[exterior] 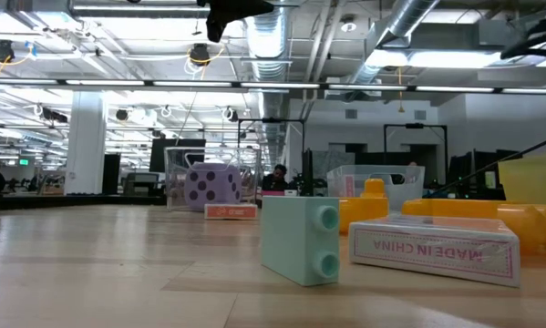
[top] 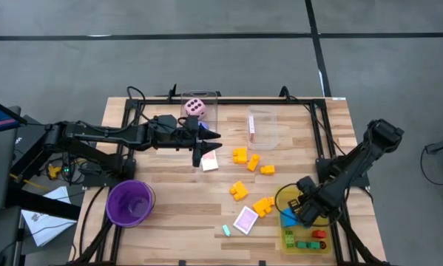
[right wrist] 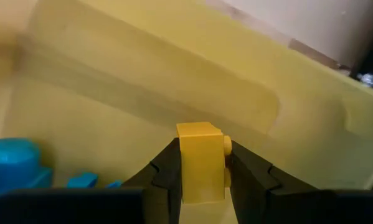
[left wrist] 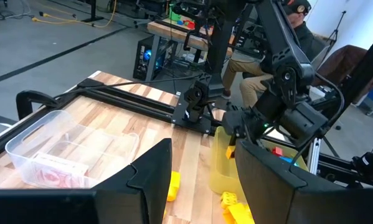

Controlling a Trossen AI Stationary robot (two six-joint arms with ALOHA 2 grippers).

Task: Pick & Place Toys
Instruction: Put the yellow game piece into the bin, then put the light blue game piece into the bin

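Observation:
My right gripper (top: pixel 307 211) hangs over the yellow tray (top: pixel 289 238) at the table's near right, shut on a yellow block (right wrist: pixel 201 163). A blue block (right wrist: pixel 12 163) lies in the tray below it. My left gripper (top: pixel 208 146) stands open above the middle of the table, nothing between its fingers, over a pink-white card (top: pixel 210 162). Loose yellow blocks (top: pixel 252 162) lie on the wood, along with a second pink-white card (top: pixel 245 220) and a mint block (top: pixel 225 230). A pink dotted die (top: pixel 195 108) sits in a clear box at the far edge. My right gripper pinches the yellow block by two opposite sides (right wrist: pixel 185 168) between its two fingers. The fingers come from above, pointing down. The block is lifted clear above the tray's floor, its far end sticking out past the fingertips, a stud (right wrist: pixel 227 144) showing on one side.
A purple round cup (top: pixel 130 203) stands at the near left. A second clear box (top: pixel 262 127) holding a flat card sits at the far middle. Green and red blocks (top: pixel 310 242) lie in the tray. Beyond the table's right side a person sits (left wrist: pixel 298 25).

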